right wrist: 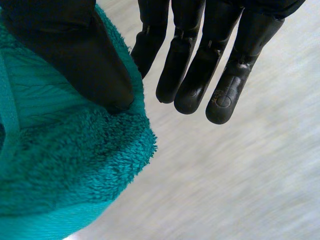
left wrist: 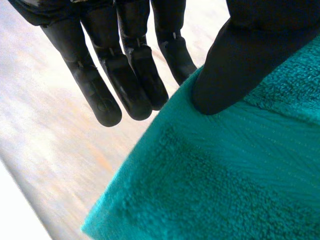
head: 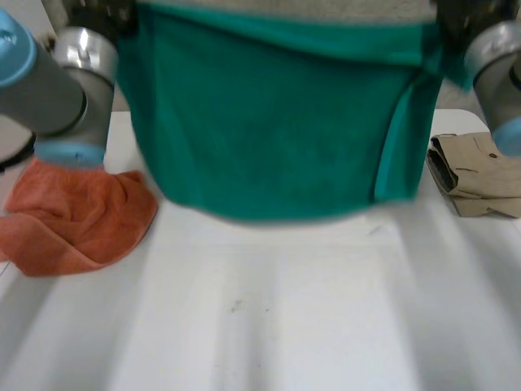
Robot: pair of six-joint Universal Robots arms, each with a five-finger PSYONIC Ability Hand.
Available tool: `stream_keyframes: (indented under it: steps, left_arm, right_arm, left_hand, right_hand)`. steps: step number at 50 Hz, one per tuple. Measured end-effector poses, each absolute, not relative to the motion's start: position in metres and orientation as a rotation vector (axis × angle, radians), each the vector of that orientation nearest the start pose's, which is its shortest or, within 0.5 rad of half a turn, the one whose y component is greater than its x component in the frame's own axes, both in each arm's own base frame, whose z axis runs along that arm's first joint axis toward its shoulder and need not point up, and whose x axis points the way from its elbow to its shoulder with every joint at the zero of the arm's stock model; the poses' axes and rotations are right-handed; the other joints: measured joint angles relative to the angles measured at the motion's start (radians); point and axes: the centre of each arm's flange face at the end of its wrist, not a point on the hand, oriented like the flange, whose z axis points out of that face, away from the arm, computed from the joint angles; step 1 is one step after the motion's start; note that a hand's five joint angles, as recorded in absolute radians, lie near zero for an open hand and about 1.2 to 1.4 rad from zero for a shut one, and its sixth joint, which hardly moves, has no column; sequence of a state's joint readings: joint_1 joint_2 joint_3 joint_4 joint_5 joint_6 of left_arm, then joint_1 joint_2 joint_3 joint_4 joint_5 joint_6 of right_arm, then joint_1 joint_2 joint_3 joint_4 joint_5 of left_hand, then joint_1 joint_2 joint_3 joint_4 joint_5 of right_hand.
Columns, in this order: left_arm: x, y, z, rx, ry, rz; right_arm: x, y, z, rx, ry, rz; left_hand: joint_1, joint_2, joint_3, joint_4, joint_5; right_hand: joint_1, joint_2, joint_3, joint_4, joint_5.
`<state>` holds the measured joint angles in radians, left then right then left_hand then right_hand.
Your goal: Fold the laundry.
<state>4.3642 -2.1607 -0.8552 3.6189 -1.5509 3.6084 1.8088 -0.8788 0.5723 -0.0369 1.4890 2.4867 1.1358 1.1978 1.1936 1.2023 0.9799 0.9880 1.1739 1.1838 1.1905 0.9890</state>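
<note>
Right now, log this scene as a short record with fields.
Held item: teal towel, hanging spread between both hands
Left hand: pinches the towel's edge near a corner, thumb on top
Right hand: pinches the opposite end likewise
On white table: orange cloth crumpled at robot's left; beige cloth folded at its right

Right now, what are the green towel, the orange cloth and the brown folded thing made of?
The teal towel: terry cotton, probably; fuzzy looped pile with a flat woven band. The orange cloth: soft matte fabric, maybe microfibre; it crumples loosely. The tan folded item: smooth, flat-woven cloth, seams showing; likely a garment, fibre unclear.
</note>
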Motion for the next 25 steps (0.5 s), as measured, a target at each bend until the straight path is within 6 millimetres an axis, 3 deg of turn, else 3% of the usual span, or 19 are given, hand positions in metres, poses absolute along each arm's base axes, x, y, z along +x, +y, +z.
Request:
stream_keyframes:
  steps: [1, 4, 6, 10, 16, 19, 20, 22, 23, 25]
  left_arm:
    - [-0.286, -0.398, 0.366, 0.575, 1.271, -2.706]
    - [-0.289, -0.396, 0.401, 0.456, 1.07, -2.811]
    - [-0.291, -0.393, 0.409, 0.428, 1.026, -2.837]
    - [-0.295, -0.387, 0.401, 0.441, 1.057, -2.839]
    - [-0.292, -0.37, 0.341, 0.578, 1.33, -2.705]
    - [-0.286, -0.357, 0.3, 0.662, 1.504, -2.594]
    - [-0.286, -0.355, 0.294, 0.674, 1.527, -2.578]
    - [-0.282, -0.342, 0.26, 0.744, 1.663, -2.478]
    - [-0.281, -0.34, 0.256, 0.753, 1.68, -2.464]
    - [-0.277, -0.324, 0.223, 0.822, 1.807, -2.358]
  right_arm:
    - [0.247, -0.428, 0.357, -0.955, 1.73, -2.811]
    - [0.249, -0.428, 0.39, -0.844, 1.512, -2.98]
    - [0.249, -0.426, 0.399, -0.816, 1.454, -3.018]
    - [0.249, -0.422, 0.404, -0.824, 1.452, -3.008]
    - [0.247, -0.413, 0.365, -1.017, 1.766, -2.716]
    - [0.244, -0.4, 0.324, -1.179, 2.028, -2.413]
    - [0.243, -0.398, 0.318, -1.207, 2.066, -2.361]
    - [0.24, -0.385, 0.287, -1.337, 2.219, -2.123]
    - [0.239, -0.383, 0.283, -1.355, 2.236, -2.092]
    - [0.236, -0.368, 0.254, -1.488, 2.34, -1.863]
  left_hand:
    - [0.0, 0.0, 0.0, 0.0, 0.0]
    - [0.0, 0.0, 0.0, 0.0, 0.0]
    - [0.0, 0.0, 0.0, 0.0, 0.0]
    - [0.0, 0.0, 0.0, 0.0, 0.0]
    - [0.0, 0.0, 0.0, 0.0, 0.0]
    - [0.0, 0.0, 0.0, 0.0, 0.0]
    - [0.0, 0.0, 0.0, 0.0, 0.0]
    - [0.0, 0.0, 0.0, 0.0, 0.0]
    - [0.0, 0.0, 0.0, 0.0, 0.0]
    - [0.0, 0.001, 0.001, 0.0, 0.0]
  right_hand:
    - [0.0, 0.0, 0.0, 0.0, 0.001]
    - [0.0, 0.0, 0.0, 0.0, 0.005]
    - [0.0, 0.0, 0.0, 0.0, 0.007]
    - [0.0, 0.0, 0.0, 0.0, 0.007]
    - [0.0, 0.0, 0.0, 0.0, 0.007]
    - [0.0, 0.0, 0.0, 0.0, 0.008]
    - [0.0, 0.0, 0.0, 0.0, 0.008]
    - [0.0, 0.0, 0.0, 0.0, 0.008]
    - [0.0, 0.0, 0.0, 0.0, 0.008]
    - [0.0, 0.0, 0.0, 0.0, 0.008]
